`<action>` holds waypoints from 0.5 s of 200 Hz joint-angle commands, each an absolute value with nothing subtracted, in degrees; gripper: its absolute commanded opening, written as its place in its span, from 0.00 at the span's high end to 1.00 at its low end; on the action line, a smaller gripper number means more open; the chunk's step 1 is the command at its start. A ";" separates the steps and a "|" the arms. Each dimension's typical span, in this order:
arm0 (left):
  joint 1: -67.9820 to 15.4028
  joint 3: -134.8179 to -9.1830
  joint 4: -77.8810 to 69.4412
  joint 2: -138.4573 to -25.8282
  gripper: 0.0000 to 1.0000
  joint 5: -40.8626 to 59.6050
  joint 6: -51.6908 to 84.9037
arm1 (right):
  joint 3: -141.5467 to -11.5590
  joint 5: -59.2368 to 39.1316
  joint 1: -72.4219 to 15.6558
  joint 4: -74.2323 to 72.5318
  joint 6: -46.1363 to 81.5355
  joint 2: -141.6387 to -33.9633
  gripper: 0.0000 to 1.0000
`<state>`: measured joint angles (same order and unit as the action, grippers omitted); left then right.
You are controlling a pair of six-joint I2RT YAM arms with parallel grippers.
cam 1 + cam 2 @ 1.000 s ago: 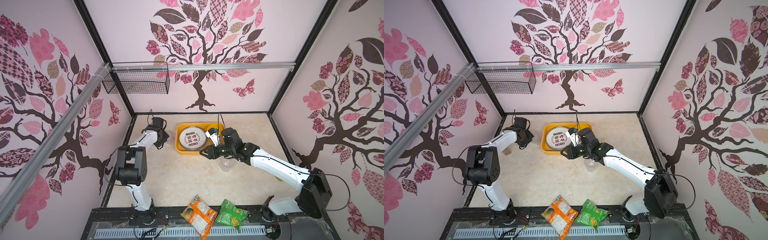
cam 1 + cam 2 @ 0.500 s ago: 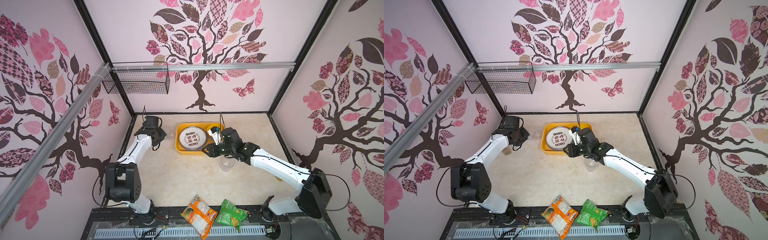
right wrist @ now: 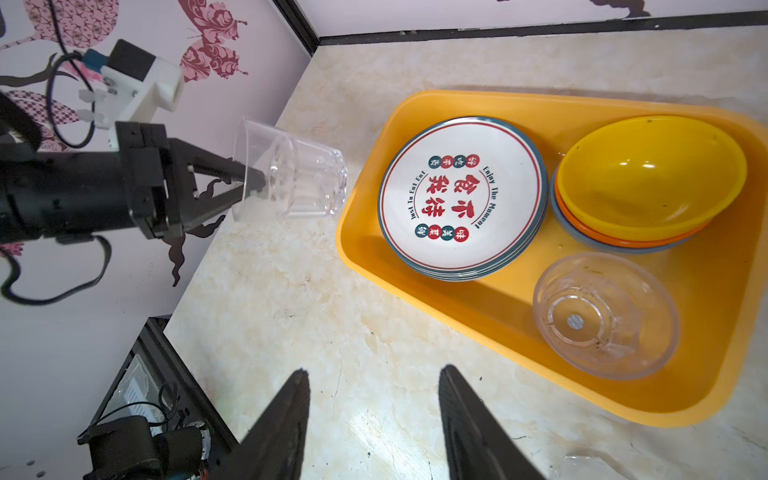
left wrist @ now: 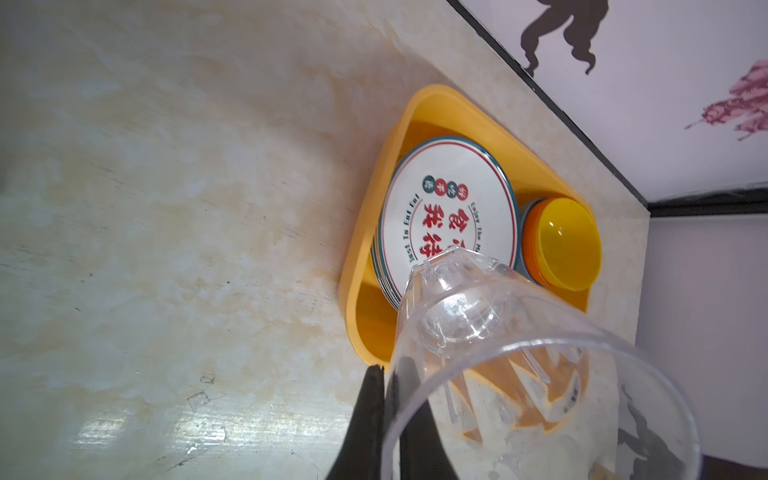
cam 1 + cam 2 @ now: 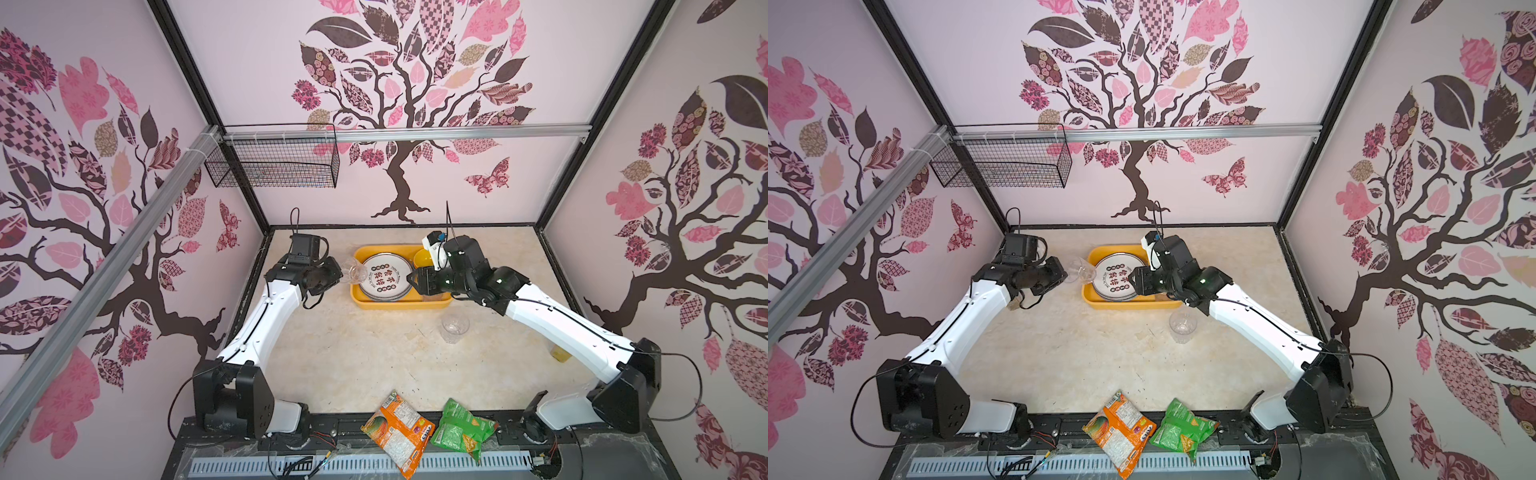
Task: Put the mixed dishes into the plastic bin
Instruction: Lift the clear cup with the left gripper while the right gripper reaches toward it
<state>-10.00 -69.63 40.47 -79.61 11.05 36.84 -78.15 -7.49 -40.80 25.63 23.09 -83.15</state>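
- Just beside the left short wall of the plastic bin (image 5: 395,306), the held cup (image 5: 354,269) is hanging clear of the worktop (image 5: 353,361). It is lying on its side, base pointing toward the bin.
- Left gripper (image 3: 249,183) is pinching that cup by one wall at the rim, one finger inside and one outside, jaws closed on it.
- Inside the bin, a stack of plates (image 3: 461,195) is taking up the left half. Nested bowls (image 3: 648,174), yellow on top, are sitting at the far right, and a binned cup (image 3: 602,316) is standing at the near right.
- Judgement: this is the carry-in step. The rim pinch is thin, so the cup should be travelling slowly. It should be rising over the wall, not brushing it.
- Judgement: the bare floor between the plates and the near wall is the best landing spot. The cup should be turning upright before release, and should be avoiding the plate stack.
- Right gripper (image 3: 374,370) is hovering open and empty at the bin's near right side. It should be giving way to avoid a clash.
- A loose cup (image 5: 454,326) is standing on the worktop near the bin's front right corner, awaiting collection.
- Two snack bags (image 5: 397,434) are lying at the front edge, well apart from the work.
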 commanded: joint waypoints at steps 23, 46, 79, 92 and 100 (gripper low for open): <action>-16.94 -68.97 43.37 -77.69 1.00 14.07 33.49 | -86.10 -6.80 -41.06 37.09 22.88 -89.02 0.46; -21.70 -69.25 43.18 -78.24 1.00 13.42 34.24 | -88.49 -7.84 -41.23 39.05 24.11 -90.19 0.46; -27.10 -69.63 42.19 -79.52 1.00 12.05 35.20 | -91.73 -7.76 -41.82 42.69 24.87 -92.05 0.45; -28.54 -70.16 42.35 -80.46 1.00 11.83 35.17 | -92.83 -7.01 -42.40 43.90 24.82 -92.65 0.45; -29.26 -70.52 42.43 -81.03 1.00 11.62 35.08 | -93.27 -6.91 -42.52 44.32 24.95 -92.79 0.45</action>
